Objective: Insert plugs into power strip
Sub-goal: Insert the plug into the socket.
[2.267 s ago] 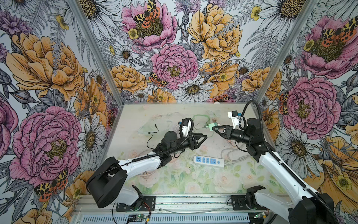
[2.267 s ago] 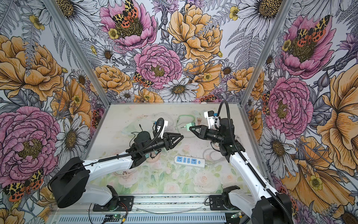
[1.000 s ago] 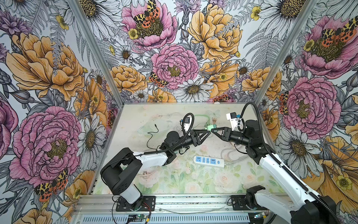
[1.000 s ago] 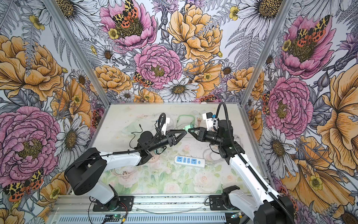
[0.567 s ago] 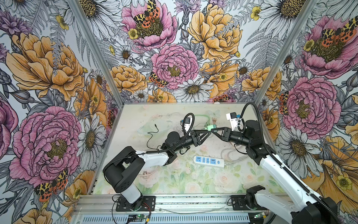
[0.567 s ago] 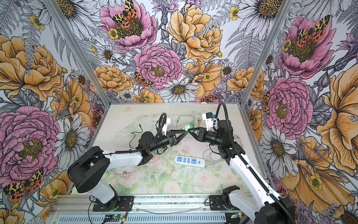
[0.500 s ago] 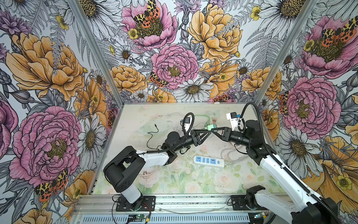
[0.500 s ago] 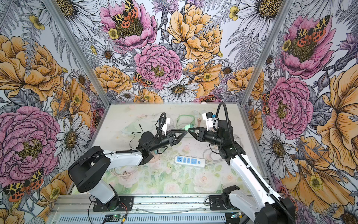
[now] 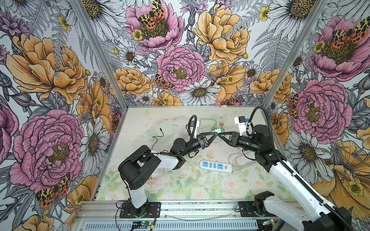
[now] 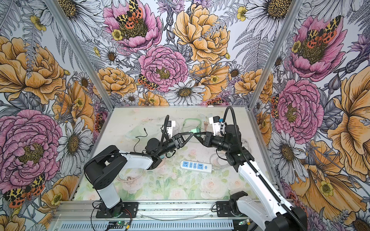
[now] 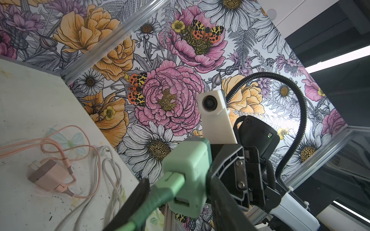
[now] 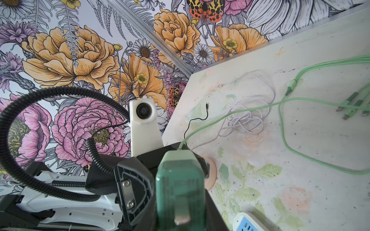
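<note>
— Entry one, the room?
— A cell walled with large printed flowers in orange, pink and white. The table (image 9: 144,120) carries a pale floral print.
— Entry two, the task's piece?
— One green plug (image 9: 219,131), cube-shaped, held off the table between my two arms, toward the back wall in both top views. Its green cable (image 12: 290,140) runs from it to loops lying on the table.
— Your right side?
— My right gripper (image 9: 221,135) is pinching the green plug, and the prong end faces my right wrist camera.
— Your left?
— My left gripper (image 9: 214,134) is spread, with one finger on either side of the plug's cable end. One finger (image 11: 140,192) stands apart from the plug's body.
— The strip?
— One power strip (image 9: 216,166), white with blue sockets, lying flat on the table nearer my bases, well apart from the held plug.
— Sundries?
— One pink-brown plug (image 11: 48,176), lying on the table beside loops of white cord (image 11: 104,180). One thin black wire (image 9: 158,136), lying on the table near my left arm.
</note>
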Controlling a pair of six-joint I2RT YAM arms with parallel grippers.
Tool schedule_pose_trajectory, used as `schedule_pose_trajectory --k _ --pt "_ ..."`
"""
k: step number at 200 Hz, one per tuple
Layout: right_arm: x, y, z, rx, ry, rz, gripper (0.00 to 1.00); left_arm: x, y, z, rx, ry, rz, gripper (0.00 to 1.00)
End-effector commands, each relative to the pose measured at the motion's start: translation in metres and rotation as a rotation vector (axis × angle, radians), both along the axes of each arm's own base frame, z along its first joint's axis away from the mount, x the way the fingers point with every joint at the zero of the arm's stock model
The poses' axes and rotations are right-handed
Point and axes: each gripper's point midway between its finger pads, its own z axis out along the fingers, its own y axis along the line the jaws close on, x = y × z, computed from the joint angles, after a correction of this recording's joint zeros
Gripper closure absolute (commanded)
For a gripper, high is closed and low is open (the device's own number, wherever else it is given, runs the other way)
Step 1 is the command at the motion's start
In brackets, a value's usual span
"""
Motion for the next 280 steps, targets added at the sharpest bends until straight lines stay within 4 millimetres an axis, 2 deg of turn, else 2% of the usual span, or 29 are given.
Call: schedule_pose_trajectory --k 1,68,87,110,165,228,240,267,280 --pt "-0.009 0.006 0.015 0.015 -0.06 0.047 1.0 0.006 0.011 0.022 -0.069 -0.047 0.055 0.49" --pt "-0.01 0.008 0.005 0.005 -0.04 0.056 1.0 -0.006 0.0 0.04 -0.107 -0.088 -0.003 0.5" --pt "-0.008 0.008 0.0 0.0 -0.029 0.053 1.0 -0.01 -0.004 0.043 -0.11 -0.097 -0.015 0.55" --pt "-0.007 0.008 0.0 -0.004 -0.03 0.048 1.0 -0.016 -0.007 0.046 -0.113 -0.106 -0.036 0.56" --pt "-0.004 0.005 0.006 -0.005 -0.046 0.023 1.0 -0.024 -0.01 0.027 -0.083 -0.066 -0.042 0.56" --pt "0.003 0.002 -0.001 -0.02 -0.027 -0.011 1.0 -0.037 -0.012 0.03 -0.075 -0.085 -0.108 0.6" --pt "0.004 0.002 -0.001 -0.021 -0.024 -0.018 1.0 -0.04 -0.014 0.028 -0.069 -0.085 -0.122 0.62" --pt "0.006 0.002 0.0 -0.012 -0.012 -0.027 1.0 -0.046 -0.016 0.028 -0.064 -0.094 -0.157 0.75" --pt "0.007 0.002 0.001 -0.01 -0.009 -0.028 1.0 -0.049 -0.017 0.027 -0.059 -0.098 -0.171 0.77"
